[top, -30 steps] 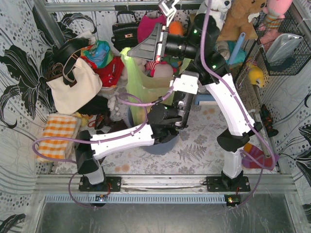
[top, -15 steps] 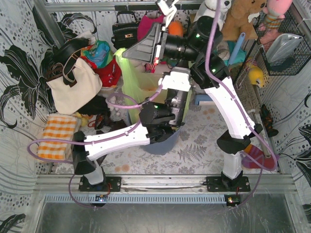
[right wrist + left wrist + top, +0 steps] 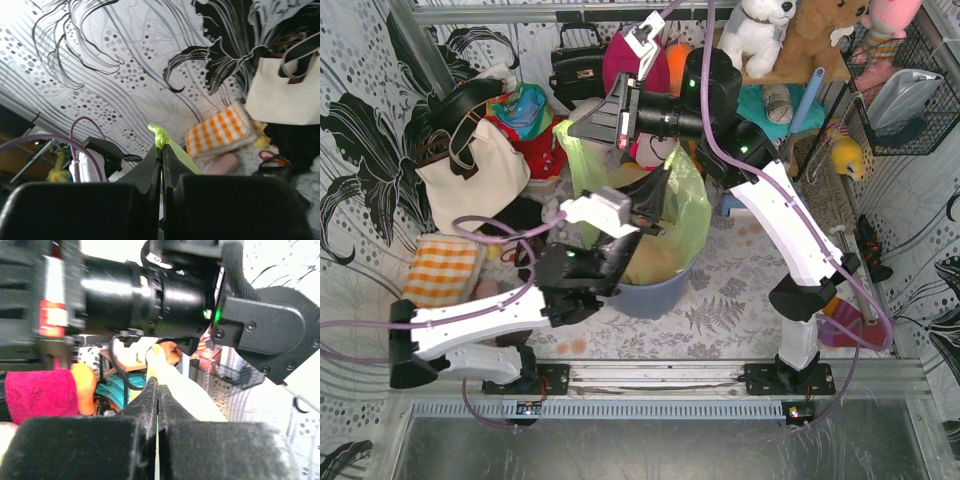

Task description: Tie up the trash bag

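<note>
The trash bag (image 3: 688,212), thin lime-green plastic, stands in a blue-grey round bin (image 3: 655,297), with brownish paper showing through it. My right gripper (image 3: 572,127) is shut on the bag's upper left corner; a green nub (image 3: 159,134) pokes out past its tips (image 3: 161,148). My left gripper (image 3: 663,182) sits lower, over the bag's mouth, shut on another strip of the bag (image 3: 185,395) that runs up from between its tips (image 3: 157,382). In the left wrist view the right arm's black wrist (image 3: 165,295) hangs just above.
A white tote bag (image 3: 470,180) and a black handbag (image 3: 578,65) hang at back left. An orange checked cloth (image 3: 440,275) lies left of the bin. Plush toys (image 3: 820,30) and a wire basket (image 3: 900,90) fill the back right.
The left arm has swung to the front and left, moving its gripper with the bag strip. The right gripper shifted left with its corner, and the bag's mouth spread wider.
</note>
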### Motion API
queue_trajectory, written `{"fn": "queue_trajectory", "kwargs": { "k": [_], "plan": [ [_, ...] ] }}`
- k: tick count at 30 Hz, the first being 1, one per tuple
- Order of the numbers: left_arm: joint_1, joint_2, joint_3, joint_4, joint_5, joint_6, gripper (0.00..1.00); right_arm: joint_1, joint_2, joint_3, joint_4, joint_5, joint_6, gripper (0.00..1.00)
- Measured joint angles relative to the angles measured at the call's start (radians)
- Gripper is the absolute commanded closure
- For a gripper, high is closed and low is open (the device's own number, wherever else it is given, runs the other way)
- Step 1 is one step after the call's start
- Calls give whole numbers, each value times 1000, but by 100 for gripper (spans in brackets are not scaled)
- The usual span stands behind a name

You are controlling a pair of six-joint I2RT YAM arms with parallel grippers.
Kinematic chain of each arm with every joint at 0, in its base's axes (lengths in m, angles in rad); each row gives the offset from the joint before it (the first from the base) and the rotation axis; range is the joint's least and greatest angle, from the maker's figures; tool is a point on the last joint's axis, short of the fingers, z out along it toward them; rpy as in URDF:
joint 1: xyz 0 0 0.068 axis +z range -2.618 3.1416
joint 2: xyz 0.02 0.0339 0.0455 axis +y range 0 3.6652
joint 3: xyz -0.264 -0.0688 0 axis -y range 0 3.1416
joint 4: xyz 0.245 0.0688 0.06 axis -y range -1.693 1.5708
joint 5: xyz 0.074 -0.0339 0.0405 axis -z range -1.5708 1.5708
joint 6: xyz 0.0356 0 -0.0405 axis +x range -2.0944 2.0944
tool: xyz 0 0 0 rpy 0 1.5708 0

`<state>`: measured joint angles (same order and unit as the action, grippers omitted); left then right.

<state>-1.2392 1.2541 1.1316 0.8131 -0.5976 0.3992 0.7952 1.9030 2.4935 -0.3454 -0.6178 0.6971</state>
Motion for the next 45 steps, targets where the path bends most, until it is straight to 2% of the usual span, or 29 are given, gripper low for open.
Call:
{"fn": "queue_trajectory", "kwargs": {
  "k": [5, 10, 15, 18, 25, 30, 33, 38, 45],
  "plan": [
    [0, -140, -34, -71, 142, -82, 100, -5, -60, -53, -35, 78, -63, 100],
    [0, -183, 16, -206, 307, -117, 100, -6, -112, -77, -63, 130, -111, 100],
    [0, -183, 34, -317, 378, -122, 100, -6, -240, -259, -61, 175, -135, 100],
    [0, -195, 18, -344, 386, -122, 100, -14, -343, -425, -39, 194, -137, 100],
    [0, -270, -61, -340, 347, -127, 100, -34, -484, -686, 77, 275, -81, 100],
    [0, -292, -89, -317, 292, -126, 100, -34, -588, -952, 282, 356, 39, 100],
    [0, -307, -112, -303, 267, -126, 100, -34, -608, -1051, 406, 393, 122, 100],
    [0, -331, -124, -281, 238, -125, 100, -34, -589, -1075, 577, 403, 228, 100],
    [0, -359, -130, -240, 206, -109, 100, -34, -497, -972, 753, 348, 333, 100]
  ]
}}
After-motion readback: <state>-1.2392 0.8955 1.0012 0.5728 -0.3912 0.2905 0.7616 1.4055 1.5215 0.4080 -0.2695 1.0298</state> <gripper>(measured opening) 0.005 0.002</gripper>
